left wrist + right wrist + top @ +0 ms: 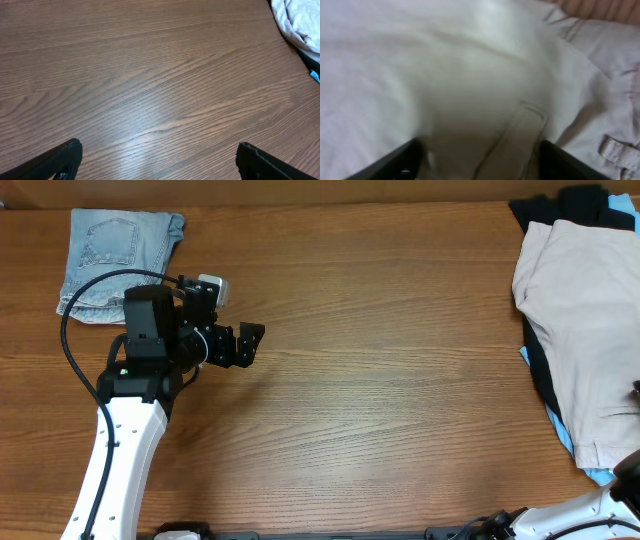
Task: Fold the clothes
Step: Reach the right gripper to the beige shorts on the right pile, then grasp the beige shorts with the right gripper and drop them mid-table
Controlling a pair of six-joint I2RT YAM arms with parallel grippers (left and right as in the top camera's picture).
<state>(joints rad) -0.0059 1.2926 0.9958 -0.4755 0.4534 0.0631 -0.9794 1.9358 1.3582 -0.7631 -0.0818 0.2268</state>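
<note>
The left arm [120,450] rises from the near left edge of the tabletop [380,380]. Its white link slants up to a black wrist that bends and reaches out toward the middle. The left tool [245,340] hangs over bare wood just beside the faded denim shorts [120,260], which lie folded in the far left corner. In the left wrist view the left tool [159,146] is spread wide. One dark finger [65,157] is at the lower left, the other is at the lower right, and only wood grain shows between them.

The clothes [590,340], pale beige shorts, lie spread at the right edge of the tabletop. They rest on black garments [540,380] that show along their left side and at the far corner. A light-blue piece [572,442] shows from beneath near the front. From the left wrist camera the clothes [300,20] appear as a pale bunch in the far right corner.

The right arm [590,505] comes in from the near right corner, and only its white link and a dark end at the frame edge show from overhead. The right tool [480,150] is down low at the clothes [445,65], which fill its whole view. Its fingers [400,162] stand wide apart, with fabric and a stitched belt loop [520,135] lying between them. Whether the fingers touch the fabric cannot be told.
</note>
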